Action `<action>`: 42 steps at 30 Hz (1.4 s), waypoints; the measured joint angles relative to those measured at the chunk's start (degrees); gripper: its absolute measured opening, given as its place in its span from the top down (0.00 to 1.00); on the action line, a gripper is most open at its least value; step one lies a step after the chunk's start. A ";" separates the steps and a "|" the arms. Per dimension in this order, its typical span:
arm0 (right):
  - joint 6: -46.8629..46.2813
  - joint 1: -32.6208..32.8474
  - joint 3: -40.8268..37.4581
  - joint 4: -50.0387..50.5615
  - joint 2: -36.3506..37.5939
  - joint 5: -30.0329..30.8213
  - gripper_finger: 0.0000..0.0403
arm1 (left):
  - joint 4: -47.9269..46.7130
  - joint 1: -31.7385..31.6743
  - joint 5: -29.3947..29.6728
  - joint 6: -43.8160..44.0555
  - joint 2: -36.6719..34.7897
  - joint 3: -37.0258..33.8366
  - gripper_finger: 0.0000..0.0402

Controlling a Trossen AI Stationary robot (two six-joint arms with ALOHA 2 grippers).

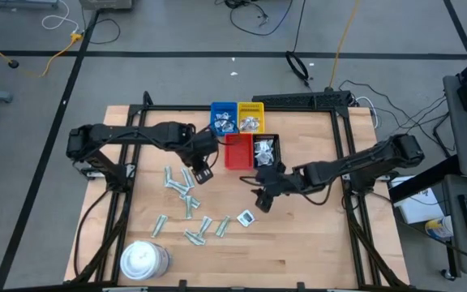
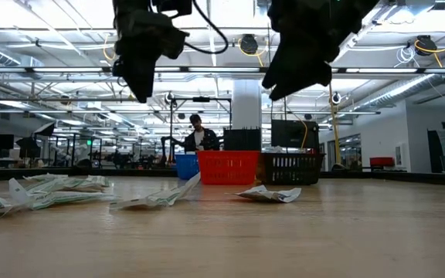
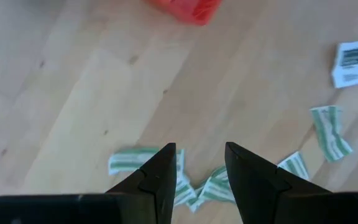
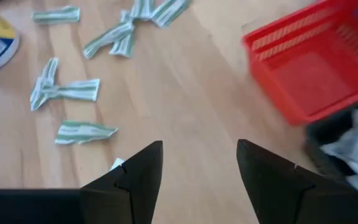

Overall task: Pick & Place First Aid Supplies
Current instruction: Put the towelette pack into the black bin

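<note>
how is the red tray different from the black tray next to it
The red plastic tray looks empty, its bare floor showing in the right wrist view; the black plastic tray holds white wrapped packets. The red one sits on the left arm's side, the black one on the right arm's. Both are small open bins standing side by side on the wooden table.

Overhead, table-level and two close downward wrist views, all sharing the red tray (image 1: 236, 151).
</note>
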State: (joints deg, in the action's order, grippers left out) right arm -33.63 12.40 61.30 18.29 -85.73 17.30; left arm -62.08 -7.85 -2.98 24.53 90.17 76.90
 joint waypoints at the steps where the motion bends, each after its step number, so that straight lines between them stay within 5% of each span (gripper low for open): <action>1: 0.01 0.25 0.00 -0.64 -0.69 -1.01 0.51 | -0.77 -0.26 0.00 0.47 0.00 0.00 0.64; 16: 5.05 7.61 -0.02 -6.61 -14.72 -4.41 0.50 | -5.58 -0.69 -0.06 -0.13 0.00 -0.02 0.64; 24: -3.25 11.79 0.00 -7.77 -18.89 -3.52 0.50 | -5.36 -0.70 -0.07 -0.02 0.00 -0.02 0.64; 30: -4.76 11.03 0.00 -7.87 -19.24 1.96 0.50 | -5.37 -0.16 -0.15 -0.12 0.00 -0.02 0.64; 42: -9.89 7.82 0.02 -11.63 -19.24 -1.14 0.50 | -5.44 0.47 -0.15 -1.53 0.00 -0.02 0.64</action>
State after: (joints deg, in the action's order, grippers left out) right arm -43.52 20.22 61.32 6.65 -104.97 16.16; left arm -67.53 -7.38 -3.14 23.00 90.17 76.88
